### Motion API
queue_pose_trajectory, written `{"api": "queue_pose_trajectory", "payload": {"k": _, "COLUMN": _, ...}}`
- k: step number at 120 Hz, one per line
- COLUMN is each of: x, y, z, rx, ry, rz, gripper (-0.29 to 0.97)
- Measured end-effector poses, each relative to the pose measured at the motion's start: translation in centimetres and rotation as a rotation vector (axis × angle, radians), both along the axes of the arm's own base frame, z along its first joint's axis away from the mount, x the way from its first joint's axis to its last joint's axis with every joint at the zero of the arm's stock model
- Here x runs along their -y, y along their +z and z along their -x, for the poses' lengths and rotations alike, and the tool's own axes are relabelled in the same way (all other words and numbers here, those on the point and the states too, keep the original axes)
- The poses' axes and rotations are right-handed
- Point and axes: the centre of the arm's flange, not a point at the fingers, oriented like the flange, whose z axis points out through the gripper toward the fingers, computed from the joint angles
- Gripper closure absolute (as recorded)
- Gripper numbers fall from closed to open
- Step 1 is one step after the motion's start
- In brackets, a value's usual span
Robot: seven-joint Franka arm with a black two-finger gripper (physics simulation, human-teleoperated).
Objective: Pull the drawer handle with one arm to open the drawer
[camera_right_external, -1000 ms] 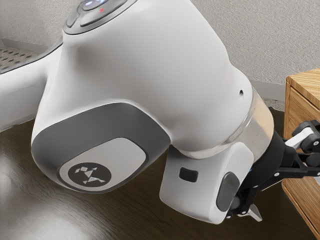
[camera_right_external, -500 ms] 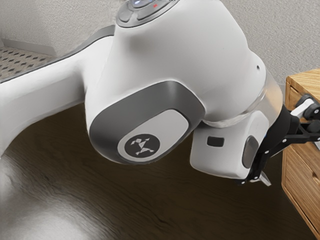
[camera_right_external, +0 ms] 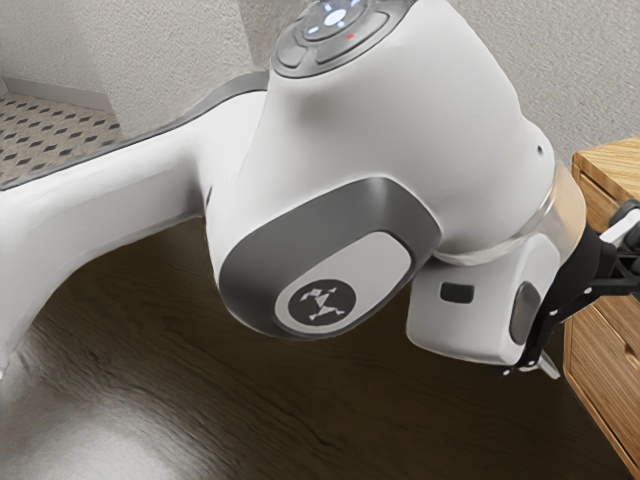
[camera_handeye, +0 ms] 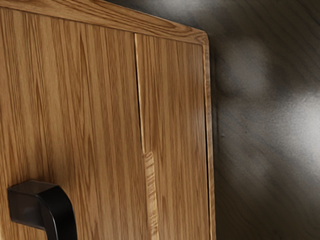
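One risk stands out: the big white arm (camera_right_external: 400, 170) could push its hand into the wooden cabinet (camera_right_external: 600, 350) at the exterior view's right, or skid along the drawer front (camera_handeye: 75, 100), because the hand is not lined up on the grip. The arm reaches right and downward, its wrist tilted toward the cabinet's face. The gripper (camera_right_external: 620, 250) is just beside that face; open or closed, I cannot tell. The black handle (camera_handeye: 42, 210) lies near the hand but off-centre.

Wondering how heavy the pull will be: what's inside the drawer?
Only the wooden drawer front and its black handle show; that front covers whatever is inside, so the contents cannot be seen.
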Motion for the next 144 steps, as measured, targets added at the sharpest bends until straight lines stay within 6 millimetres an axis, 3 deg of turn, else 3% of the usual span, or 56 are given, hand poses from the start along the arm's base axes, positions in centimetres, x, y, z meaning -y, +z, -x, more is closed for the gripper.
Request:
{"api": "queue_pose_trajectory", "payload": {"k": 16, "x": -0.3, "y": -0.7, "z": -1.3, "rx": -0.011, "ry": 0.022, "rz": 0.007, "gripper": 0.03}}
{"api": "queue_pose_trajectory", "payload": {"k": 42, "x": -3.6, "y": -1.0, "z": -5.0, "rx": -0.010, "ry": 0.105, "rz": 0.015, "gripper": 0.03}}
{"api": "queue_pose_trajectory", "payload": {"k": 68, "x": -2.7, "y": -1.1, "z": -4.5, "rx": -0.017, "ry": 0.087, "rz": 0.022, "gripper": 0.03}}
{"api": "queue_pose_trajectory", "payload": {"k": 92, "x": -3.3, "y": -1.6, "z": -4.9, "rx": -0.033, "ry": 0.099, "rz": 0.027, "gripper": 0.03}}
{"api": "queue_pose_trajectory", "payload": {"k": 114, "x": -1.6, "y": -1.8, "z": -5.2, "rx": -0.021, "ry": 0.085, "rz": 0.020, "gripper": 0.03}}
{"api": "queue_pose_trajectory", "payload": {"k": 144, "x": -1.3, "y": -2.7, "z": -5.5, "rx": -0.040, "ry": 0.088, "rz": 0.024, "gripper": 0.02}}
